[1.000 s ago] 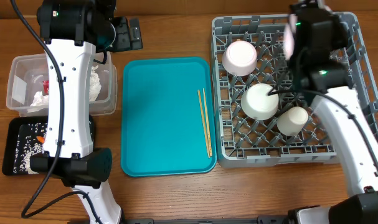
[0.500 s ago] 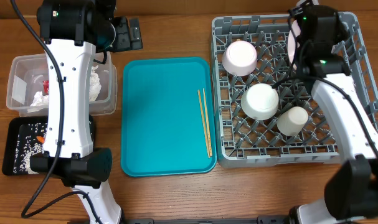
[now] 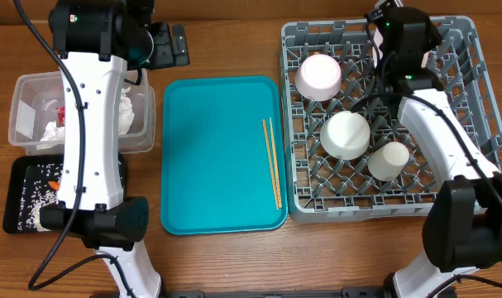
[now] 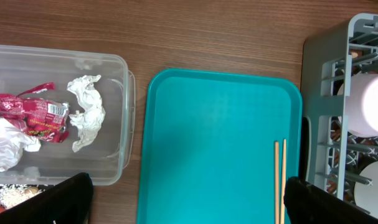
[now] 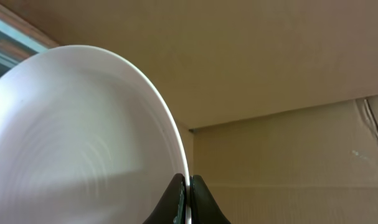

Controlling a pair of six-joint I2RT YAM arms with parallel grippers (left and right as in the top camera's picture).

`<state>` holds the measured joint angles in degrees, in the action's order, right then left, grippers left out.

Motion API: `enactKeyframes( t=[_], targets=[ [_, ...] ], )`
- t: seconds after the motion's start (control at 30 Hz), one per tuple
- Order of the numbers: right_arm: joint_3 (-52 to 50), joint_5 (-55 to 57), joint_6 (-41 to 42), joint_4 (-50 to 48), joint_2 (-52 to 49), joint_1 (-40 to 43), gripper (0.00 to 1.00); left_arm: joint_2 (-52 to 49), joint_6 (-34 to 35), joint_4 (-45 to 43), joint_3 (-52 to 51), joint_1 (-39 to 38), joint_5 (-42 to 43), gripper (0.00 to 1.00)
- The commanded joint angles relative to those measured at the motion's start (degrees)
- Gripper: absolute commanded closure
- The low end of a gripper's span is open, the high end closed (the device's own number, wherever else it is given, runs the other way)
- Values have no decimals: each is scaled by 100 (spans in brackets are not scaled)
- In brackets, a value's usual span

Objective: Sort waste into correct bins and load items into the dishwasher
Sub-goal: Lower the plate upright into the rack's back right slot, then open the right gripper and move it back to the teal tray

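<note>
1. The clear tub (image 3: 23, 83) sat at 9 o'clock on the wooden desk (image 3: 234, 265). It held a red shiny snack wrapper (image 4: 30, 115) and crumpled white tissues (image 4: 86, 112).
2. The flat black tray (image 3: 15, 194) lay just beside the tub on its 6 o'clock side. It carried white rice-like scraps (image 3: 31, 207) and a small orange piece (image 3: 59, 184).
3. The teal tray (image 3: 217, 157) at the centre held only the pair of chopsticks (image 3: 273, 161), lying side by side near its 3 o'clock edge.
4. The grey dish rack (image 3: 366, 207) at 3 o'clock held two white bowls (image 3: 318, 76) (image 3: 345, 135) and a small white cup (image 3: 389, 161) among its pegs.
5. The round white plate (image 5: 83, 137) looked smooth and glossy, with faint rings on its face. It was held on edge over the 12 o'clock end of the rack.
6. The right claw (image 5: 186, 193) was pinched closed on the plate's rim.
7. The left claw (image 4: 189, 202) was spread wide and held nothing, above the tub and the teal tray.
8. Compared with a second before, the right wrist had shifted toward 10 o'clock over the rack. The plate's edge, earlier visible from overhead, still showed beside the arm. Everything else lay unchanged.
</note>
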<state>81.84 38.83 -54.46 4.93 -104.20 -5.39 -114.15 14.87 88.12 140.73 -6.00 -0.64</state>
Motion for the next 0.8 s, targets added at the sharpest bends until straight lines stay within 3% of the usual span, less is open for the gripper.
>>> enactKeyframes(
  t=[0.0,0.17,0.27,0.47,0.5,0.57,0.67,0.77],
  targets=[
    [149,-2,9,-61,66,-90,96,133,57,-7,111,-39,63,0],
    [149,4,46,57,66,-98,96,133,57,-7,111,-39,63,0],
    [149,-7,120,297,66,-98,80,133,57,-7,111,-39,63,0],
    [149,-46,1001,348,66,-98,79,133,57,-7,111,-39,63,0],
    [149,-44,1019,330,66,-98,75,133,57,-7,111,-39,63,0],
    [149,-42,1034,302,66,-98,54,133,57,-7,111,-39,63,0],
    [149,-35,1547,284,70,-98,45,133,57,-7,111,-39,63,0],
    [149,4,2170,286,98,-101,42,133,57,-7,111,-39,63,0]
  ],
)
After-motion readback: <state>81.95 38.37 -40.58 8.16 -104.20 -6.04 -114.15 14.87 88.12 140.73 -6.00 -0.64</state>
